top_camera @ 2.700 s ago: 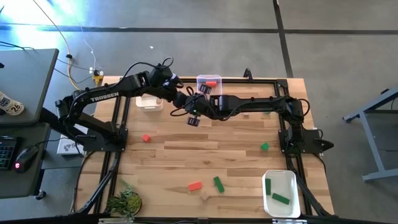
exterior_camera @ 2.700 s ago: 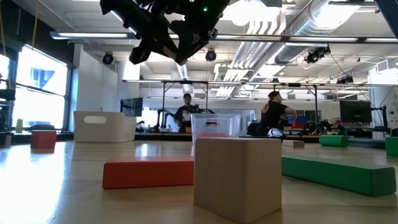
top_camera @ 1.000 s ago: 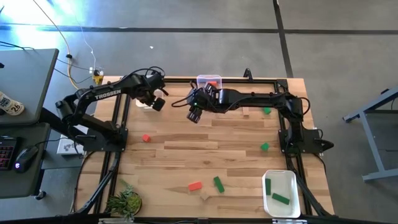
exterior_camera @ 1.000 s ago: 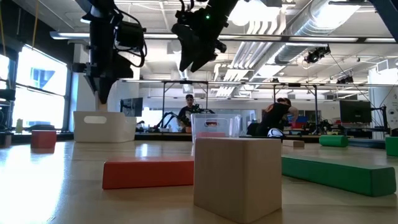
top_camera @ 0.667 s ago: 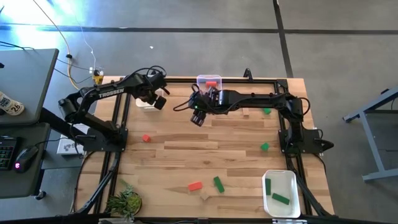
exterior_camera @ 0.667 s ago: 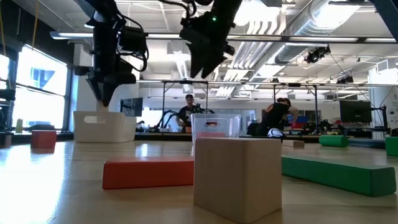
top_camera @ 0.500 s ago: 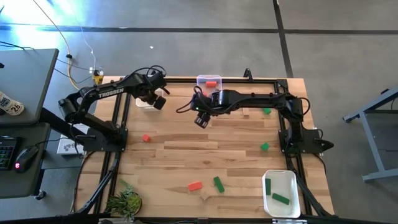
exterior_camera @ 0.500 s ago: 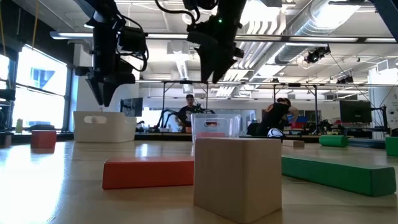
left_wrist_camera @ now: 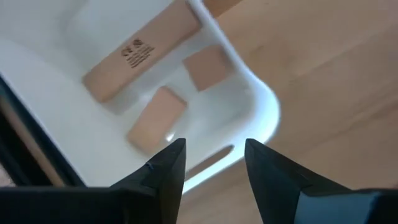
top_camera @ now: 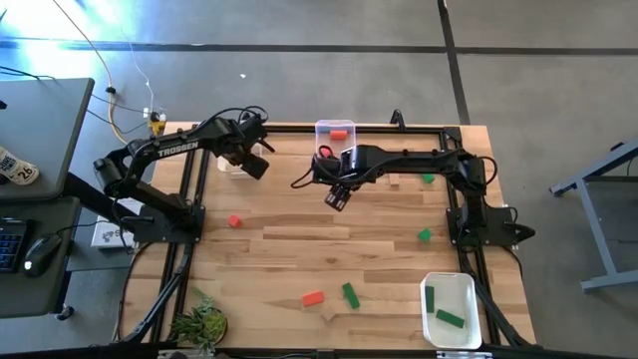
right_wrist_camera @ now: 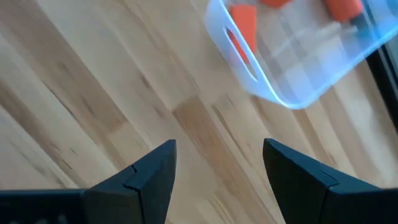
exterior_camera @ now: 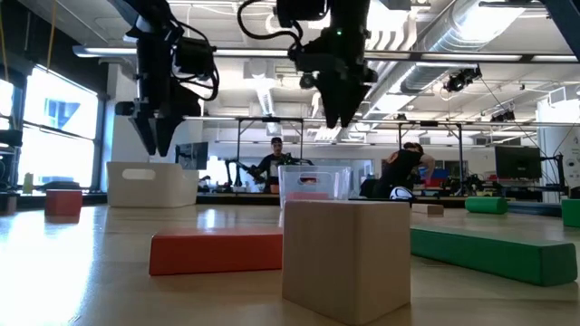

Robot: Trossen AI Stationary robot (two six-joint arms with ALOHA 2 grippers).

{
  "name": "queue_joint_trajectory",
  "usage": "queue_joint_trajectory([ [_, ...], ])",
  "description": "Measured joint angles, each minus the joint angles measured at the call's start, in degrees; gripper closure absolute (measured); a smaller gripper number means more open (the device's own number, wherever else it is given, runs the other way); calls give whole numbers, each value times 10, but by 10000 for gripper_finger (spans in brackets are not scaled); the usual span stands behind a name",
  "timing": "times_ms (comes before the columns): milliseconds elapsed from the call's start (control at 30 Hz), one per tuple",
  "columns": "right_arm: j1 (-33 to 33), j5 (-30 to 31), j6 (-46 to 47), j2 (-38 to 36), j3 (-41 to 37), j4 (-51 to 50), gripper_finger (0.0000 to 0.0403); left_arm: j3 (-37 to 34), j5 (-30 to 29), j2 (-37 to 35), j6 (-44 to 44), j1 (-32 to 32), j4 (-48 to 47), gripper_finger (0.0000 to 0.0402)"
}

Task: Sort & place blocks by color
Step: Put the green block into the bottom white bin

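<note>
Grippers empty above the bench's far edge

Left gripper (top_camera: 257, 167), jaws apart, hangs over the white bin (left_wrist_camera: 261, 118) holding pale blocks (left_wrist_camera: 141, 50); right gripper (top_camera: 336, 195), jaws wide, hovers near the clear bin (right_wrist_camera: 298, 81) of red blocks (right_wrist_camera: 245, 22); other blocks lie scattered toward the near edge

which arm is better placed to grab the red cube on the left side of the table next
Left, probably. The red cube lies on the left half, near the left arm's base; the left pincer hangs open over the white bin. The right pincer, also open and empty, is farther off, beside the clear bin.
</note>
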Motion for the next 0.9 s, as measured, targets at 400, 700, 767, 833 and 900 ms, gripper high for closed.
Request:
queue_joint_trajectory([
  [400, 0, 82, 20, 0, -2, -150, 176, 0, 4, -26, 7, -6, 52, 249],
  [700, 0, 107, 34, -18, -47, -168, 176, 0, 3, -55, 7, -6, 57, 248],
  [767, -1, 108, 36, -35, -80, -168, 176, 0, 3, -61, 7, -6, 57, 248],
  [833, -7, 108, 53, -56, -118, -168, 176, 0, 4, -65, 7, -6, 57, 248],
  [900, -18, 108, 68, -82, -155, -166, 176, 0, 4, -68, 7, -6, 58, 248],
])
